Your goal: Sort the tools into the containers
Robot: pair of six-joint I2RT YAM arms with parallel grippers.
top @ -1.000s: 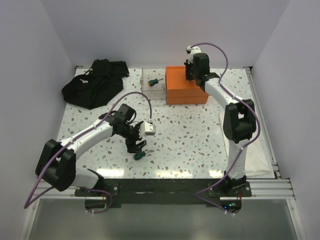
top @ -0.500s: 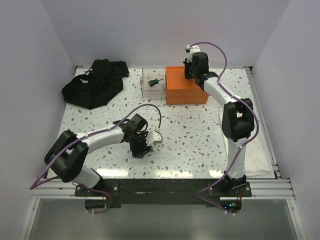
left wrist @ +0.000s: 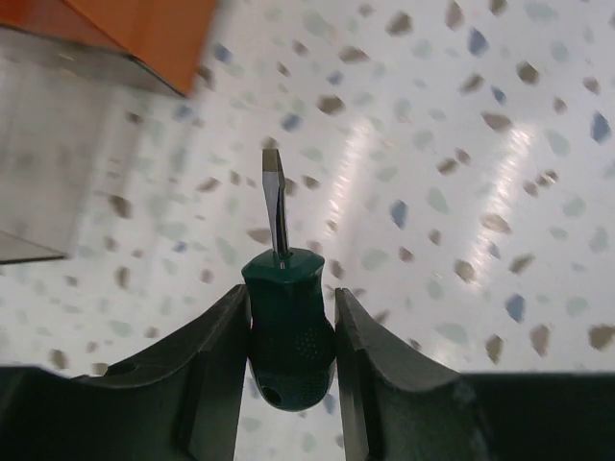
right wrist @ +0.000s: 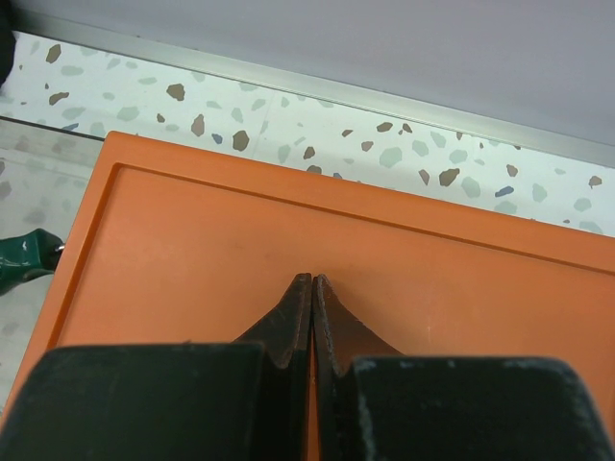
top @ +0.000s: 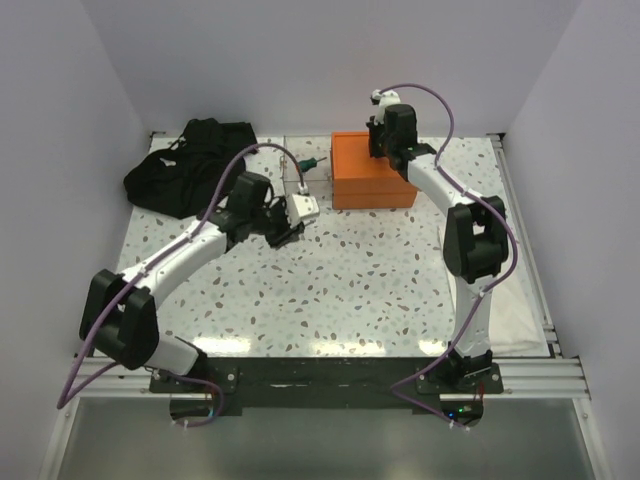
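Left tool (left wrist: 290, 300) clamps green screwdriver (left wrist: 288, 336) by its handle (blade jutting forward); right tool (right wrist: 313, 286) pressed together.

The white, speckled tabletop (top: 380, 270) carries three things along its far side. A black cloth heap (top: 190, 165) lies at about 10 o'clock and a clear bin (top: 320, 182) at 12 o'clock. An orange box (top: 360, 188) sits just beside the bin toward 1 o'clock.
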